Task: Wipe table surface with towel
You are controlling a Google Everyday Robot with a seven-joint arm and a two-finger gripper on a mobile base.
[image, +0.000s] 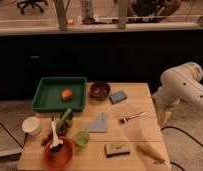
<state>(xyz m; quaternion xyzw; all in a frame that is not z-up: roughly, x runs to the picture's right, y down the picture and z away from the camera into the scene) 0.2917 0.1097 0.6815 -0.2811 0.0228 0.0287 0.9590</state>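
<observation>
A grey-blue towel [98, 123] lies folded in a rough triangle near the middle of the wooden table [140, 135]. My white arm [184, 86] comes in from the right. My gripper [165, 118] hangs pointing down just off the table's right edge, about level with the towel and well to its right. A fork [131, 118] lies between the towel and the gripper. Nothing shows in the gripper.
A green tray [45, 100] holding an orange [67, 94], a dark red bowl [100, 90] and a blue sponge [117, 96] sit at the back. A white cup [31, 125], cucumber [66, 116], green cup [81, 138], red bowl [59, 153], sponge [117, 149] and corn cob [150, 151] sit in front.
</observation>
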